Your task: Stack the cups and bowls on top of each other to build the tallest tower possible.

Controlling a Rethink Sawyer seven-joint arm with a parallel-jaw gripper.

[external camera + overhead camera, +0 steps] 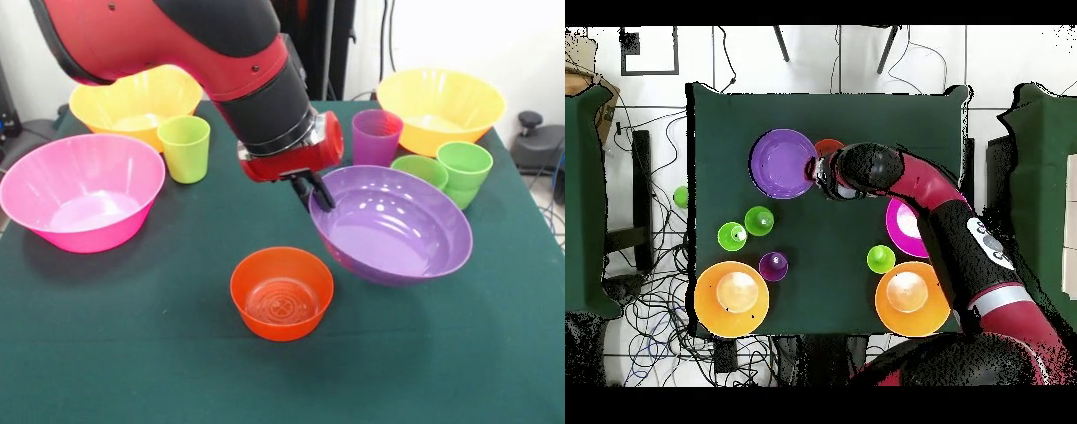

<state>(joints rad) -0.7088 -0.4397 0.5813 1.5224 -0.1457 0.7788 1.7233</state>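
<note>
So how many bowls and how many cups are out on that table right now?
Bowls: 5 (pink bowl, orange-yellow bowls, purple bowl, small orange bowl)
Cups: 4 (yellow-green cup, purple cup, green cups)
Total: 9

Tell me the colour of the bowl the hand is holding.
Purple bowl; front view shows it best.

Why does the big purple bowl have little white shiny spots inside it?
In the front view, those spots are glare: room lights bouncing off the glossy inside of the purple bowl, held tilted by the claw at its rim. The orange bowl casts only a faint shadow on the green cloth. In the overhead view, the purple bowl shows a paler sheen inside.
</note>
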